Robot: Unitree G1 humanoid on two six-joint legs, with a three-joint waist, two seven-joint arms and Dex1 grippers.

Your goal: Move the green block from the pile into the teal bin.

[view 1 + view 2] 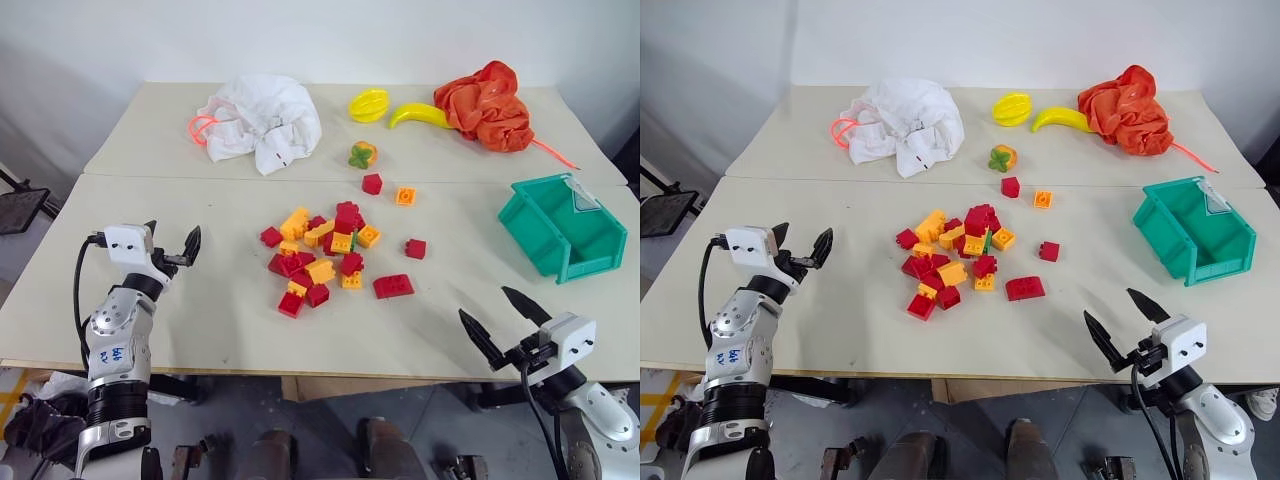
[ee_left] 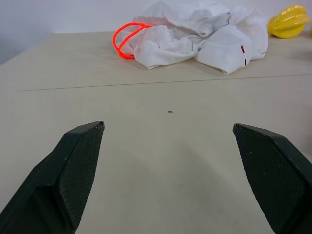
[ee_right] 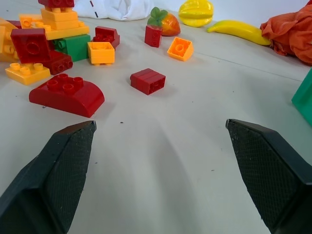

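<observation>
I am holding both grippers wide open and empty; left gripper (image 1: 172, 246) is hovering well left of the pile (image 1: 322, 259), right gripper (image 1: 503, 315) near the table's front edge, between pile and bin (image 1: 560, 226); the green block (image 3: 75, 47) is sitting half-buried on the pile's right side, wedged among red and yellow bricks; I am judging it light, rigid, slick plastic; pinching its flat side faces looks safest, approaching from the right.
</observation>
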